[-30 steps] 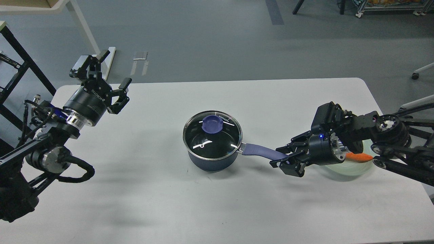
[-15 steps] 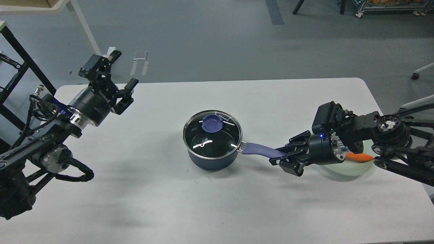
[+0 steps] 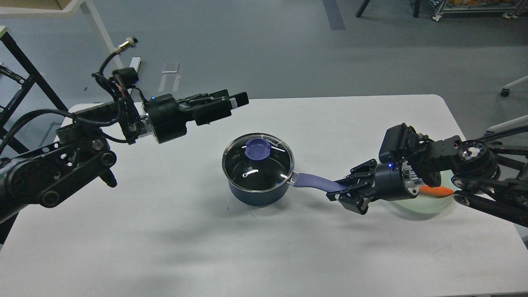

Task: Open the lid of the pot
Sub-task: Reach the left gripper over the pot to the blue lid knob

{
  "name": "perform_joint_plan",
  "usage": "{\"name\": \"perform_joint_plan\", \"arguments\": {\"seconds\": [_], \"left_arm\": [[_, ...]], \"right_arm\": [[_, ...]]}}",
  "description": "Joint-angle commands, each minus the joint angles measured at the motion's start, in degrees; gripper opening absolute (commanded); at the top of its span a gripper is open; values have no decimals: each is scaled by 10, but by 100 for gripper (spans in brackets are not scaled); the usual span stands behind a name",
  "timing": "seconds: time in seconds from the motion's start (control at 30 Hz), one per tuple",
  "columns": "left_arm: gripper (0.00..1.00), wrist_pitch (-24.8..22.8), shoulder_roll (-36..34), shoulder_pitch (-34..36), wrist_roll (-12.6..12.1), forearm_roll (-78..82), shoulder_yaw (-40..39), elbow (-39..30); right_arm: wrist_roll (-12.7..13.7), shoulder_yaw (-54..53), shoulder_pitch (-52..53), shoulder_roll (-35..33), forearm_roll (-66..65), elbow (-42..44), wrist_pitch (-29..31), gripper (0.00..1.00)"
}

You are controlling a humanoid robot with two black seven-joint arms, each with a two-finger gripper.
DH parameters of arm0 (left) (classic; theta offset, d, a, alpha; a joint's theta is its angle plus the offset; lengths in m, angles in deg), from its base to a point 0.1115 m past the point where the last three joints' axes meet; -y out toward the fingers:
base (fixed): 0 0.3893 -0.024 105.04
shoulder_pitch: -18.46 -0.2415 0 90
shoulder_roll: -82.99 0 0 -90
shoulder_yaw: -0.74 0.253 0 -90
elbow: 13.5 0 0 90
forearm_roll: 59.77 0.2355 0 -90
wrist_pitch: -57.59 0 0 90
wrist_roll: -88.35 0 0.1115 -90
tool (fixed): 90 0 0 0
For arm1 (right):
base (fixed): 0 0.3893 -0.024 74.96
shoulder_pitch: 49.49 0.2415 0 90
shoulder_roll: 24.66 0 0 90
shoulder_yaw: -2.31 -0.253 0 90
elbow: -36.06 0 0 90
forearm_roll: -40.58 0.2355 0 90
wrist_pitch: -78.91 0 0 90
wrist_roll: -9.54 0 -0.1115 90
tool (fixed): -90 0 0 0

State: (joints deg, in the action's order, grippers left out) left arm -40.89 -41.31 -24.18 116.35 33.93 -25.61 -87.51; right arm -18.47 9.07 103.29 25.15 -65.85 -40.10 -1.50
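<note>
Head view: one lidded pot (image 3: 258, 173), right tool (image 3: 344, 194) clamped on its handle (image 3: 315, 182), left tool (image 3: 231, 101) gap unclear.

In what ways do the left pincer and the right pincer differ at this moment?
The left pincer hangs free above the white table, touching nothing; the right pincer is closed on the blue pot handle. The left pincer points right, toward the glass lid's blue knob; the right pincer points left. Both are black.

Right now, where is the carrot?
In the head view, the carrot lies in a pale bowl on the table's right side, partly hidden behind the right gripper holding the pot handle.
</note>
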Motion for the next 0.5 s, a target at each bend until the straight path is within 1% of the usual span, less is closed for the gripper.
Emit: {"name": "perform_joint_plan", "arguments": {"seconds": [0.0, 0.1, 0.17, 0.3, 0.47], "left_arm": [[99, 85, 9, 53, 0, 113, 105, 10], [99, 154, 41, 84, 0, 157, 182, 48], [99, 174, 56, 87, 0, 176, 197, 67], [99, 180, 96, 90, 0, 227, 200, 118], [99, 182, 119, 87, 0, 245, 205, 157]], "right_arm": [[0, 0, 0, -1, 2, 0, 0, 33], [0, 0, 0, -2, 3, 0, 0, 33], [0, 0, 0, -1, 3, 0, 0, 33], [0, 0, 0, -1, 4, 0, 0, 33], [0, 0, 0, -1, 4, 0, 0, 33]]}}
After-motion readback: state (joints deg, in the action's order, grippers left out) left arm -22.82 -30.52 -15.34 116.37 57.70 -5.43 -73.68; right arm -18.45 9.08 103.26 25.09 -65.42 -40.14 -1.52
